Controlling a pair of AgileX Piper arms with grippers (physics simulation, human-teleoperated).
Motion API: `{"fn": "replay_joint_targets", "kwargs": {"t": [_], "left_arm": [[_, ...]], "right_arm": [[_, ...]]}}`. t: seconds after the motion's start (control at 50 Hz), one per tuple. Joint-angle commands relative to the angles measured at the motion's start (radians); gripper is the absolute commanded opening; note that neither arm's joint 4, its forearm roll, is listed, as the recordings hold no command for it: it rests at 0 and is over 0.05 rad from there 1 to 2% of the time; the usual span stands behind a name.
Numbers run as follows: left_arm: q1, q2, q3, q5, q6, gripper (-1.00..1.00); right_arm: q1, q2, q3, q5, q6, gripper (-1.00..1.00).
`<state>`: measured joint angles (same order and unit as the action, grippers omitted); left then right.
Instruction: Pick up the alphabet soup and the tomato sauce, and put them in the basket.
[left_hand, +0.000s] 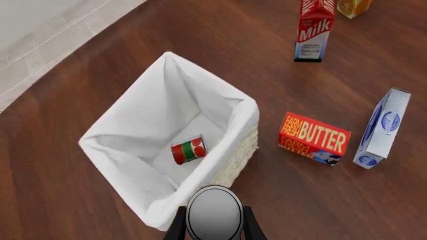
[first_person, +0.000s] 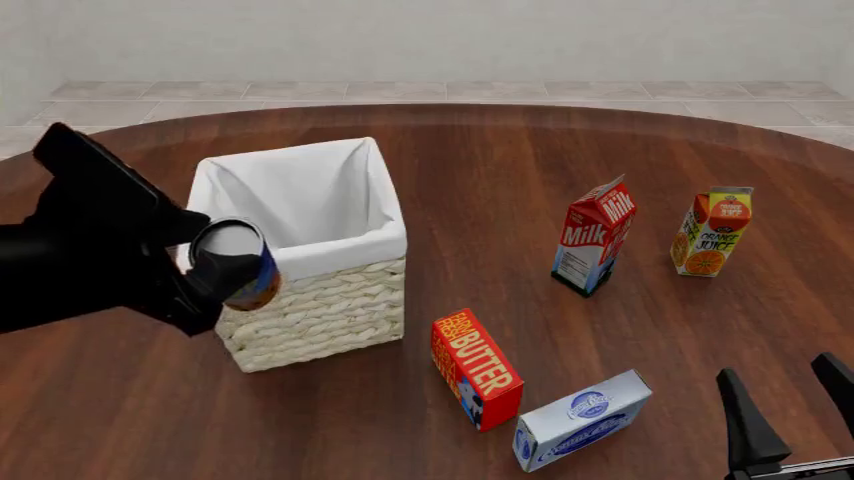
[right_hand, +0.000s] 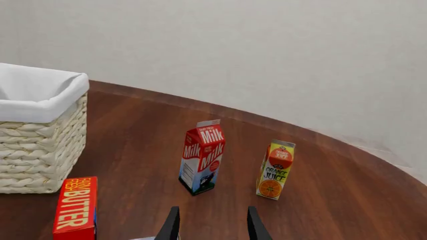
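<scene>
- Your right gripper sits at the near right edge of the table, fingers spread apart w/ nothing between them; it's idle, well away from the basket.
- Cream-cheese-type white/blue box lies near the front edge, just beside the butter box. Neither is part of the job, so leave both.
- Your left gripper is clamped on the alphabet soup: can is lifted off the table, silver top facing the front cam, blue/orange label showing under it. It hangs at the basket's near-left corner, by the rim. In the left wrist view the can sits right at the rim edge, not yet over the opening.
- Basket stands left of centre on the table. Tomato sauce is already inside, lying on its side on the white lining, so half the task is done imo.
- Left to do: carry the soup over the opening, then release. I'd judge you need to push a bit further in first, or the can may clip the cloth rim and fall outside.
- Farther back, towards the right side: milk carton, then orange juice carton, both upright, both untouched distractors.
</scene>
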<state>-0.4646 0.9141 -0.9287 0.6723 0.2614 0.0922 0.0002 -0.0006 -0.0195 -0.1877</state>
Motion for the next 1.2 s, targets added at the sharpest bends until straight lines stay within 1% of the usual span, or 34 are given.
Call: {"fn": "replay_joint_targets", "kwargs": {"t": [0.02,0.16,0.52,0.74,1.2], "left_arm": [[0.047,0.028,-0.058,-0.007,0.046,-1.00],[0.079,0.053,-0.092,-0.011,0.064,-1.00],[0.120,0.111,-0.118,-0.044,0.076,-1.00],[0.161,0.154,-0.131,-0.078,0.086,-1.00],[0.191,0.237,-0.172,-0.134,0.098,-1.00]], "right_arm": [[-0.001,0.000,0.000,0.001,0.002,1.00],[-0.003,0.000,0.000,0.003,0.004,1.00],[-0.007,0.000,0.000,0.006,0.013,1.00],[-0.009,0.000,0.000,0.006,0.015,1.00],[-0.014,0.000,0.000,0.009,0.022,1.00]]}}
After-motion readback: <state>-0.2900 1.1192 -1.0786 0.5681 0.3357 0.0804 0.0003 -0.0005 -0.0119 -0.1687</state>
